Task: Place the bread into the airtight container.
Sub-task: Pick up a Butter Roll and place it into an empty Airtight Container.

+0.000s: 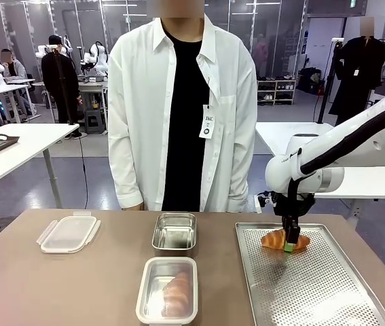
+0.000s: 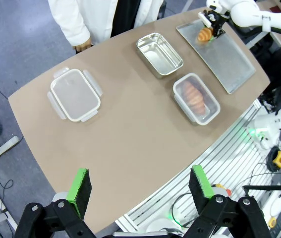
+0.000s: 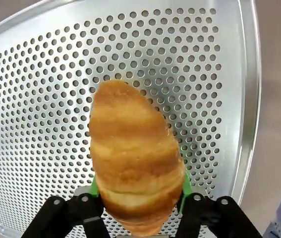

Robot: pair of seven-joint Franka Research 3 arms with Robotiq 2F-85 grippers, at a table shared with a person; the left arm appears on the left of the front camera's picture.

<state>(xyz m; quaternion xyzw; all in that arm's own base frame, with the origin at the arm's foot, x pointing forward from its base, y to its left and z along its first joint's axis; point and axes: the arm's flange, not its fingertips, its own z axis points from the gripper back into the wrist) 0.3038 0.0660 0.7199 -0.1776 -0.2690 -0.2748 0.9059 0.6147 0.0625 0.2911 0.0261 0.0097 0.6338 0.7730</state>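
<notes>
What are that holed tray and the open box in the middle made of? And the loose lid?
Tray: looks like metal, matte silver, punched with rows of holes. Open box: likely steel, shiny, reflective walls. Lid: probably plastic, translucent white, with snap flaps.

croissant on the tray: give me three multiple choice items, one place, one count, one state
1. Where is the right tool?
A over the steel container
B at the croissant on the perforated tray
C over the lidded container

2. How many croissants show?
A one
B two
C three

3. The steel container is:
A open and empty
B lidded
C tipped over

Answers: 1 B, it straddles the croissant on the perforated tray. 2 B, one on the tray, one in the lidded container. 3 A, bare inside, no lid on it.
</notes>
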